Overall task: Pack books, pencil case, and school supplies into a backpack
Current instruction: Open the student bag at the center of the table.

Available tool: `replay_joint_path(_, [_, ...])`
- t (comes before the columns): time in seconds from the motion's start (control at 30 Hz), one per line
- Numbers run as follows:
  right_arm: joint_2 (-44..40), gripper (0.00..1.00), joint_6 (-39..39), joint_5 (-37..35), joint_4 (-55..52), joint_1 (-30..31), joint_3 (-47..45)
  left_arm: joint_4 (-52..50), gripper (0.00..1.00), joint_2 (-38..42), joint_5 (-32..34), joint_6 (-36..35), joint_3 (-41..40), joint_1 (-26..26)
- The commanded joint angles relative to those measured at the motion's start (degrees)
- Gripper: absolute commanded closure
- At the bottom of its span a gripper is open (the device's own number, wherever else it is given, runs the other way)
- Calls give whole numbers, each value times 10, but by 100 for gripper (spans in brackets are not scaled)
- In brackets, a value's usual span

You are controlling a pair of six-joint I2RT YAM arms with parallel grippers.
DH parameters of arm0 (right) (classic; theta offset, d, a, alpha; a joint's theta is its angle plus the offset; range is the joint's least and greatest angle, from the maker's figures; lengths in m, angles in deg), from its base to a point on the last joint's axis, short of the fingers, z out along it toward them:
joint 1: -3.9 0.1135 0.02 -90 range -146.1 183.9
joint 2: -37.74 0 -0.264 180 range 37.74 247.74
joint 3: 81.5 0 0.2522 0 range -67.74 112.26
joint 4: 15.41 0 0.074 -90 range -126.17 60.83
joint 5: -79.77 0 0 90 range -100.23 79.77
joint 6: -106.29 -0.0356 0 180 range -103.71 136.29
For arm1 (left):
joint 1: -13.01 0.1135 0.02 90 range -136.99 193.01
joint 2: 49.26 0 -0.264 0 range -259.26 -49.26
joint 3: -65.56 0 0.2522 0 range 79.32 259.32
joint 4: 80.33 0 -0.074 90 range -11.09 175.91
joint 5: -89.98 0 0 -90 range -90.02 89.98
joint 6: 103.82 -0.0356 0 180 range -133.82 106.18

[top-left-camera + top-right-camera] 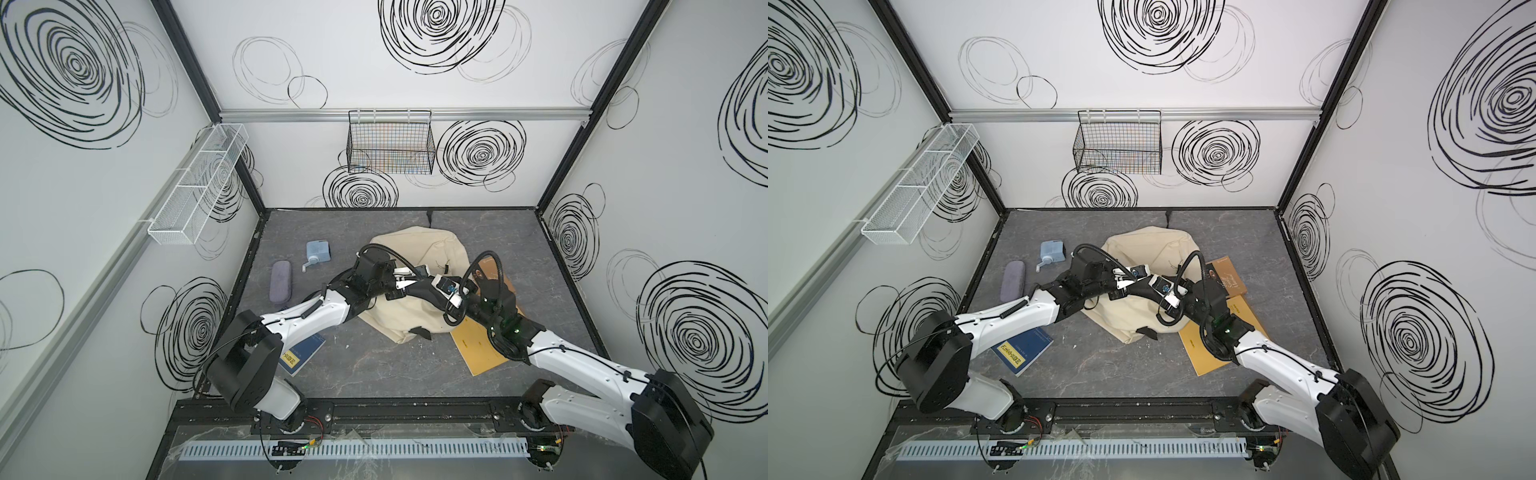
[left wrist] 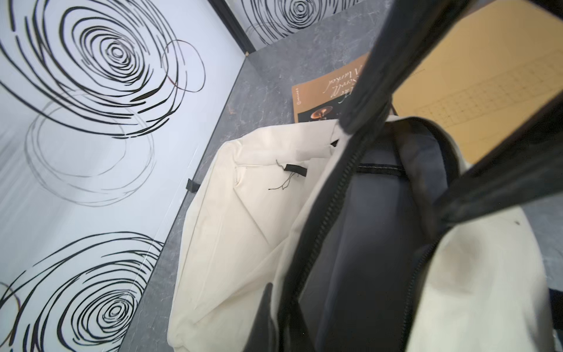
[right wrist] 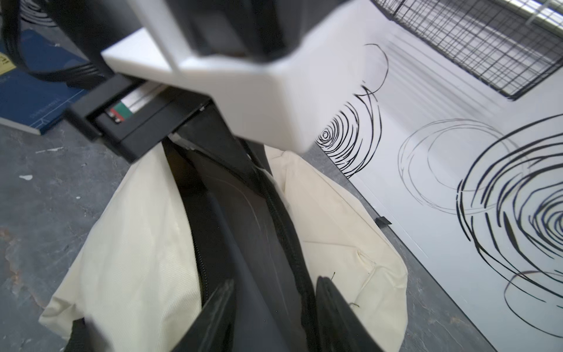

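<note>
Left claw clenches the zip rim of the backpack, mid counter. Right claw, released, straddles that rim. Pencil case and sharpener lie far left, navy book near left, kraft book right.

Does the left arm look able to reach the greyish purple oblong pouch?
Probably yes, after letting go: the pouch lies uncovered beside that arm, but the left claw seems shut on the cream fabric backpack's rim.

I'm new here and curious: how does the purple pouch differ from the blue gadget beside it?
The pencil case is greyish purple, the sharpener light blue. The pencil case is oblong with rounded ends; the sharpener is boxy, with a crank handle sticking out. Both lie on the grey table, outside the backpack.
</note>
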Motion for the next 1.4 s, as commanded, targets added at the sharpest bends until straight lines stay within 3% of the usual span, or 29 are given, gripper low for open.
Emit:
replay_joint_path(0.0, [-40, 57, -62, -41, 61, 23, -50, 100, 100, 26, 34, 86, -6, 3])
replay_joint_path(0.1, [-77, 64, -86, -73, 107, 46, -90, 111, 100, 28, 73, 133, -5, -1])
replay_joint_path(0.2, [-74, 69, -104, -61, 140, 47, -115, 147, 100, 42, 122, 168, -21, -13])
replay_joint_path(0.47, [61, 70, -183, -92, 133, 44, -83, 249, 100, 77, 217, 185, -42, -67])
replay_joint_path(0.67, [172, 73, -222, -77, 157, 28, -56, 345, 100, 83, 344, 166, -44, -90])
replay_joint_path(0.97, [245, 74, -248, -38, 111, -28, 13, 479, 100, 80, 529, 92, -53, -89])
replay_joint_path(1.03, [254, 73, -250, -31, 105, -39, 23, 487, 100, 74, 534, 87, -54, -88])
replay_joint_path(1.23, [230, 72, -240, 6, 111, -42, 29, 411, 100, 75, 445, 134, -70, -109])
replay_joint_path(1.37, [195, 71, -251, 4, 99, -46, 22, 418, 98, 83, 442, 167, -120, -137])
